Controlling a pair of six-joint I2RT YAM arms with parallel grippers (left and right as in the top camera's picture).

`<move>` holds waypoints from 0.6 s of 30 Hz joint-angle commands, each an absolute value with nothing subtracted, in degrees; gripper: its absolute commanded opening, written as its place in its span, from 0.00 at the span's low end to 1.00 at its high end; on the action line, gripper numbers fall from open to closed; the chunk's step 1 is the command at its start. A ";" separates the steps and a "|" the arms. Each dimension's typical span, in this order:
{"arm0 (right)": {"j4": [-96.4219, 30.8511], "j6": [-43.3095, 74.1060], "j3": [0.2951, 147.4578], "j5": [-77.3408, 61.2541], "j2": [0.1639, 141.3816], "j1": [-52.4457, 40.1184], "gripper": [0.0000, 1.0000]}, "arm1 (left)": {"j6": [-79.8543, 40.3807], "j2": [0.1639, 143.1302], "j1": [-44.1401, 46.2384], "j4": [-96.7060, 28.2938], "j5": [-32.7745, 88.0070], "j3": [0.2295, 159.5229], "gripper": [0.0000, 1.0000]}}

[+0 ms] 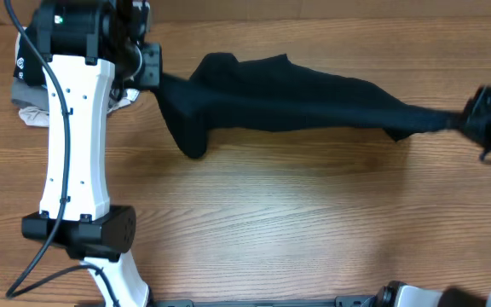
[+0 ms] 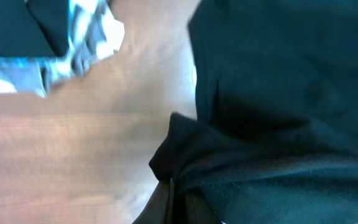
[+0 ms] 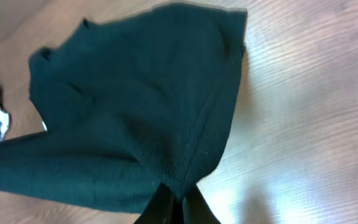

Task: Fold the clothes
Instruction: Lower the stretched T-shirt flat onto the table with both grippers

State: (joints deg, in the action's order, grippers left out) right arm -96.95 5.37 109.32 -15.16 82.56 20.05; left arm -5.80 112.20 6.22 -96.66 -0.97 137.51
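Beside left claw (image 1: 155, 73), garment pile (image 1: 31, 112); T-shirt (image 1: 288, 95) taut to right claw (image 1: 465, 120).

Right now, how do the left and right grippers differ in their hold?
The left gripper sits by a pile of other clothes; the right gripper is far from it. The black T-shirt droops wide near the left gripper, but narrows to a twist at the right gripper. Both sets of jaws are shut on it.

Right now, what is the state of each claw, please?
Left claw: closed, holding one end of the black T-shirt.
Right claw: closed, holding the other end of it.
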 commanded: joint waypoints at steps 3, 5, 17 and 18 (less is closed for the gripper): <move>-95.48 13.30 95.18 -10.44 74.08 20.69 0.04 | -7.18 104.01 6.07 -96.79 -0.38 125.56 0.04; -94.26 15.70 90.17 -9.45 71.40 20.71 0.04 | -7.33 102.76 6.63 -96.79 -0.43 121.45 0.05; -91.15 21.15 70.17 -8.64 65.56 20.75 0.04 | -9.69 96.99 9.45 -87.77 1.87 94.67 0.04; -90.65 21.58 69.28 -8.64 65.56 20.75 0.04 | -9.89 96.66 9.78 -86.67 2.74 92.71 0.04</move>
State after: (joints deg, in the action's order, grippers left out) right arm -91.66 18.57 71.55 -10.02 66.43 20.32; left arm -8.40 99.53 8.95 -88.05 0.25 96.75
